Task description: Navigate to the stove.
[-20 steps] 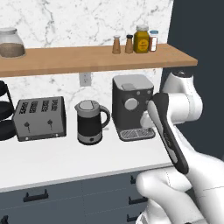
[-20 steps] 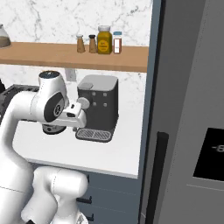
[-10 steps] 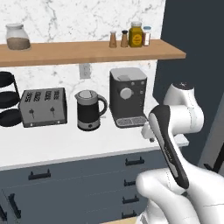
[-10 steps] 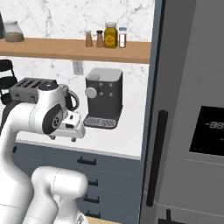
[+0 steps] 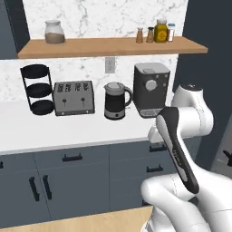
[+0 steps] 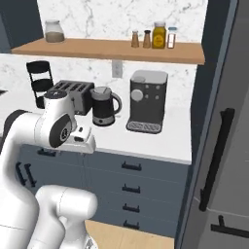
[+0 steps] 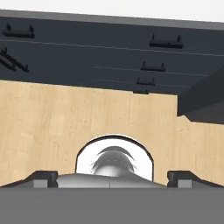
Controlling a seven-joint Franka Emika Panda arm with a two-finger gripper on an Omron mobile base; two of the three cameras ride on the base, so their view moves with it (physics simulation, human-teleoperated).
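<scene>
The stove is out of view. My arm is folded in front of the base, with the white hand [image 6: 80,142] held low before the cabinet fronts. In the hand view the gripper [image 7: 113,178] points down at the wooden floor [image 7: 52,118]. Its two dark fingertips [image 7: 43,177] sit far apart at the bottom corners, open, with nothing between them.
A white counter [image 5: 54,131] carries a black tiered stand [image 5: 37,89], a toaster [image 5: 74,98], a kettle [image 5: 116,100] and a coffee machine [image 5: 151,89]. Above it a wooden shelf [image 5: 108,46] holds jars. Dark drawers [image 6: 131,185] run below; a tall dark fridge [image 6: 223,146] stands at the right.
The whole scene has shifted right and shrunk in both base views: the base has backed off and moved left along the counter. The tiered stand has come into view. The arm has lowered a little.
</scene>
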